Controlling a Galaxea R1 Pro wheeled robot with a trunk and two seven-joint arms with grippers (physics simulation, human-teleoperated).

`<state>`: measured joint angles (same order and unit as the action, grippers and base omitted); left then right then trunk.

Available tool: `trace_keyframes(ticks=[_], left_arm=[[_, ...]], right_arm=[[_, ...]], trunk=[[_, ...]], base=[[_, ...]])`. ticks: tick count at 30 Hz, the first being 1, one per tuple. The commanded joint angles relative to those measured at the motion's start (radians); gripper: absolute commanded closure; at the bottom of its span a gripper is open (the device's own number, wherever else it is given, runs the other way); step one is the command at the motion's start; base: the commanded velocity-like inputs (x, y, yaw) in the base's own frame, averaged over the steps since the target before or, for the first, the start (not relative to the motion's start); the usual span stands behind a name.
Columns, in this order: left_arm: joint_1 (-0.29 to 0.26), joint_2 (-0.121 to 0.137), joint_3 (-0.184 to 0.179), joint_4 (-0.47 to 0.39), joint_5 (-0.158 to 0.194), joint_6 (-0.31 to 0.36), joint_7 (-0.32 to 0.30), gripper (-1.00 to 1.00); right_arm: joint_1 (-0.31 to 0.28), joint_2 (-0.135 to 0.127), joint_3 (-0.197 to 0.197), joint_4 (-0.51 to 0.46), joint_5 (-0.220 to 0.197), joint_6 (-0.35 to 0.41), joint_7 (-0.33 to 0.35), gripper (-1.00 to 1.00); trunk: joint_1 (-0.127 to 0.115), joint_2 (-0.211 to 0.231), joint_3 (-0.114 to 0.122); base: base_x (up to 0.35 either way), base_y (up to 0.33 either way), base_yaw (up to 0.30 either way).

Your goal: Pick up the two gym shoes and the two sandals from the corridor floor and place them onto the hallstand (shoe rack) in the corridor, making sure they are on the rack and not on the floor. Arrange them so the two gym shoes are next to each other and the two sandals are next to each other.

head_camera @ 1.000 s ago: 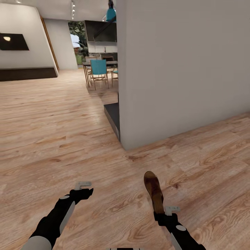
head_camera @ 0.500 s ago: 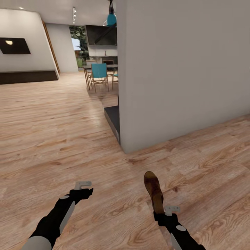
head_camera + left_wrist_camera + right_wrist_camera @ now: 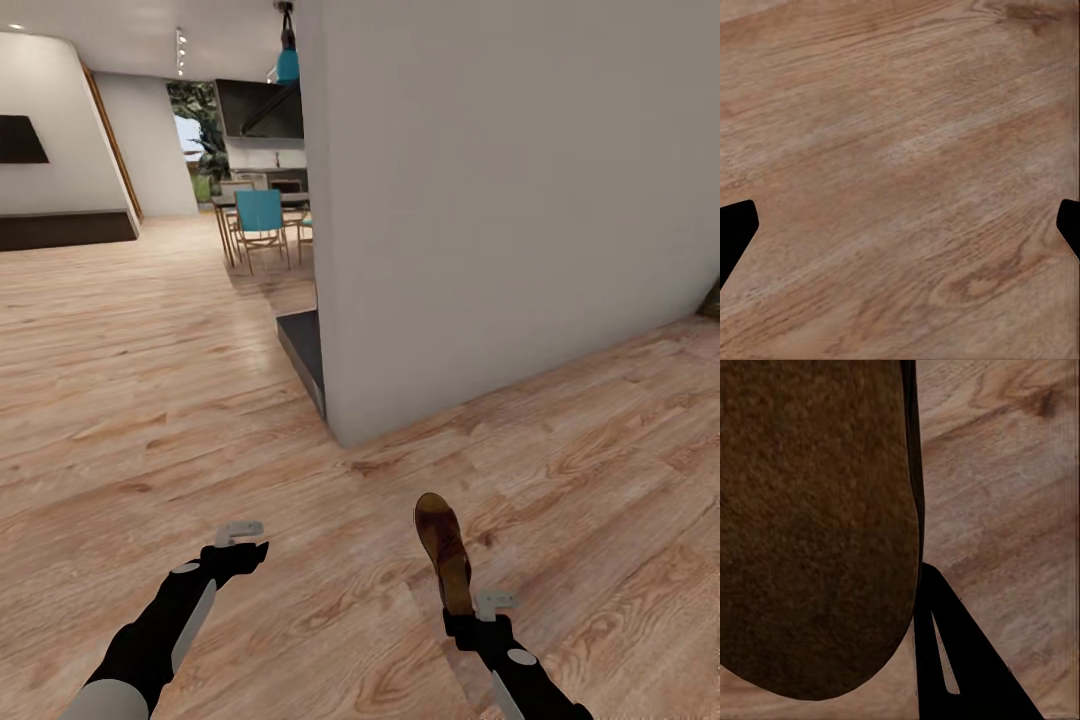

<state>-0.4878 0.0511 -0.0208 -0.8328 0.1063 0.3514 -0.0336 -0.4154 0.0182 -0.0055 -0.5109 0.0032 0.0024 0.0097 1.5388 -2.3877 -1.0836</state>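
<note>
My right gripper (image 3: 462, 617) is shut on one brown sandal (image 3: 442, 549), which sticks forward from the fingers above the corridor floor (image 3: 200, 420). Up close in the right wrist view the sandal's brown sole (image 3: 810, 525) covers most of the picture, with one dark finger (image 3: 952, 652) beside it. My left gripper (image 3: 250, 549) hangs over bare planks, open and holding nothing; its two dark fingertips (image 3: 735, 232) stand wide apart over the wood. The gym shoes, the other sandal and the hallstand are out of view.
A tall white wall (image 3: 500, 200) juts out ahead, its corner near the middle, with a dark low step (image 3: 302, 345) at its left side. Beyond lie an open room, a dining table with a teal chair (image 3: 258, 215), and a dark bench (image 3: 60, 228) far left.
The whole view has swung to the right, so the wall corner and the far room sit further left. Both arms and the held sandal keep their places in the picture.
</note>
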Motion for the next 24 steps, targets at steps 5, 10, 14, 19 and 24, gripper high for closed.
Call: trace_keyframes(ticks=[5, 10, 14, 19, 24], left_arm=[[0.0, 0.001, -0.003, -0.002, 0.012, 0.006, 0.001, -1.0], [0.0, 0.001, -0.003, -0.002, 0.012, 0.006, 0.001, -1.0], [0.0, 0.001, -0.003, -0.001, 0.012, 0.006, 0.001, -1.0], [0.0, 0.001, -0.002, -0.001, 0.012, 0.006, 0.001, -1.0], [0.0, 0.001, -0.002, -0.001, 0.012, 0.006, 0.001, -1.0]], right_arm=[[0.0, 0.0, -0.002, 0.0, -0.003, 0.002, 0.001, 1.0], [0.0, 0.0, -0.003, 0.0, -0.003, 0.003, 0.001, 1.0], [0.0, -0.001, -0.003, 0.0, -0.003, 0.004, 0.001, 1.0], [0.0, -0.002, -0.004, -0.001, -0.003, 0.006, 0.001, 1.0], [0.0, -0.002, -0.004, -0.001, -0.003, 0.007, 0.001, 1.0]], trunk=[[0.0, 0.0, 0.005], [0.0, 0.0, 0.011], [0.007, -0.014, 0.01], [0.027, -0.049, 0.001], [0.046, -0.084, -0.009]], base=[[0.0, 0.0, -0.21], [0.0, 0.0, -0.211], [0.0, 0.0, -0.211], [0.0, 0.0, -0.211], [0.0, 0.0, -0.211]])
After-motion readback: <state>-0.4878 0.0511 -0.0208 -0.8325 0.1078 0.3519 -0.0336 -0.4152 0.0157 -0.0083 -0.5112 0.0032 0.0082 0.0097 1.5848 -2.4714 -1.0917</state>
